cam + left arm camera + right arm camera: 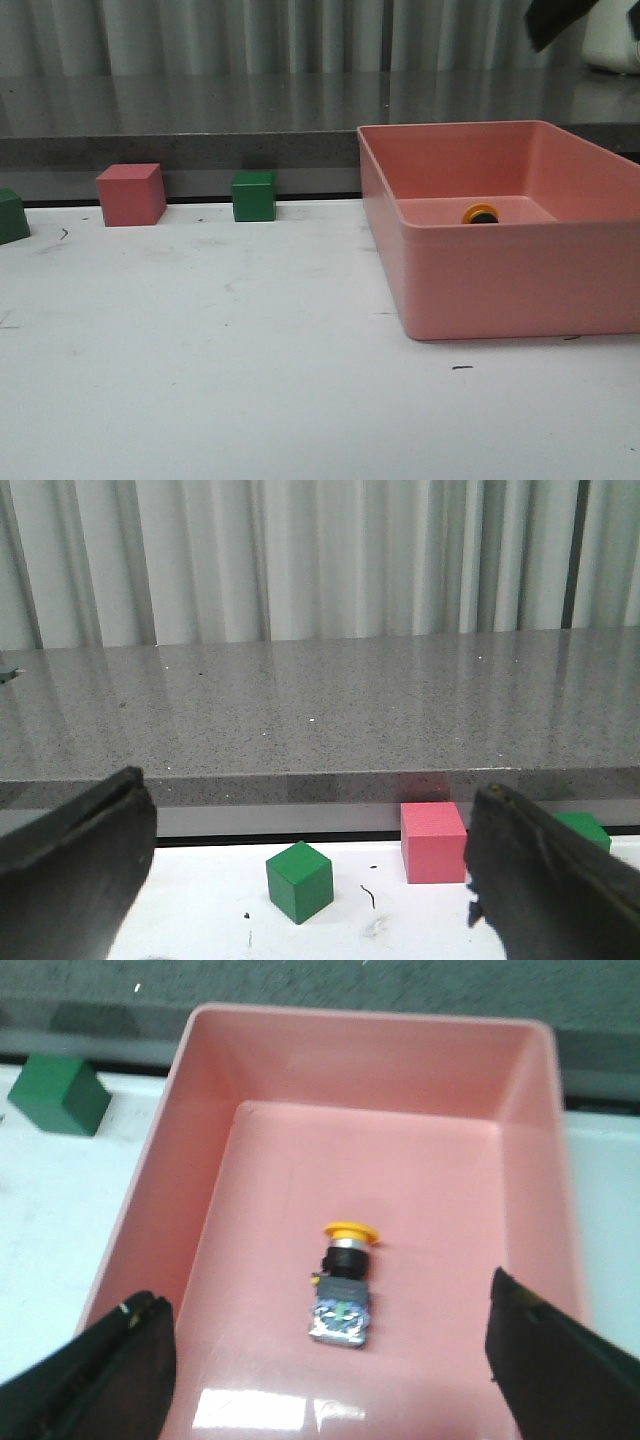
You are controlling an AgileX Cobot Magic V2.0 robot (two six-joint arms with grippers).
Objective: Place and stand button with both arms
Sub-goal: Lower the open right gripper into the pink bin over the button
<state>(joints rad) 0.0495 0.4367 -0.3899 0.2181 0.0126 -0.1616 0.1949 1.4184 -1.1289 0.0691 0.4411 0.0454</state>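
Observation:
The button [343,1285] lies on its side on the floor of a pink bin [270,1080], yellow cap toward the far wall, bluish base toward my right gripper. In the front view only its yellow cap [481,214] and the black part next to it show over the bin's front wall [500,280]. My right gripper [325,1375] is open and empty, hovering above the bin with the button between its fingers' lines. A dark part of the right arm [556,20] shows at the front view's top right. My left gripper [310,880] is open and empty above the table's left side.
A green cube [299,881] and a pink cube [433,841] stand ahead of the left gripper near the table's back edge; another green cube [583,830] is beyond. In the front view they show as pink cube [131,194] and green cubes [254,196], [12,215]. A grey counter [200,115] runs behind.

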